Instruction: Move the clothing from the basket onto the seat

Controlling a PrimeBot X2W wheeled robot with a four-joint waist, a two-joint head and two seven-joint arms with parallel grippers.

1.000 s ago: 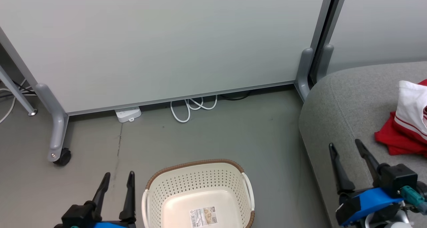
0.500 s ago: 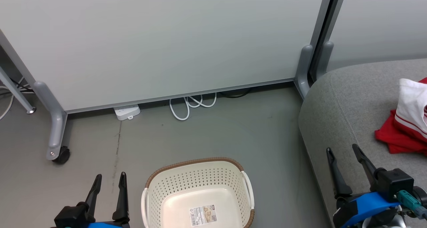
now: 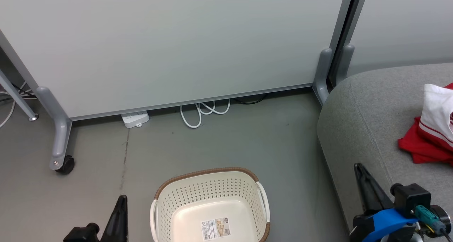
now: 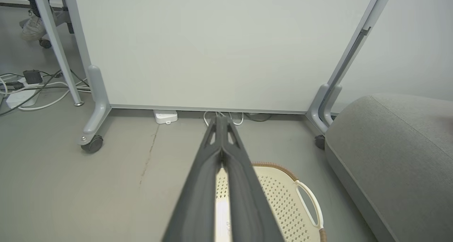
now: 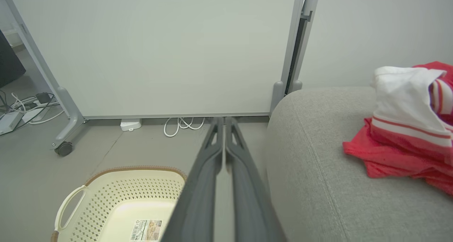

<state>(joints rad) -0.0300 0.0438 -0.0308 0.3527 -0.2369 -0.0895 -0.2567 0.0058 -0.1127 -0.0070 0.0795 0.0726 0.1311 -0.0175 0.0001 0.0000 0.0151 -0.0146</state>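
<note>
The clothing [image 3: 430,139], a red garment under a white one with red stripes, lies heaped on the grey seat [image 3: 368,107] at the right. The cream perforated basket [image 3: 208,172] stands on the floor at the bottom centre, with just a label sticker inside. Low at its left, my left gripper [image 3: 122,199] is shut and holds nothing; its fingertips meet in the left wrist view [image 4: 221,120]. My right gripper [image 3: 359,167] is shut and empty at the seat's front edge, left of the clothing [image 5: 407,128]. The right wrist view has its fingers [image 5: 224,120] together between basket [image 5: 124,189] and seat [image 5: 318,164].
A pale partition panel [image 3: 177,40] on castor feet [image 3: 65,166] closes off the back. A white power strip [image 3: 135,120] and a looped white cable [image 3: 201,114] lie at its base. More cables [image 4: 21,90] and a person's shoe [image 4: 30,26] are behind its left leg.
Both grippers have gone from open to shut with nothing between their fingers. Both have sunk lower in the head view. Basket and clothing have not moved.
</note>
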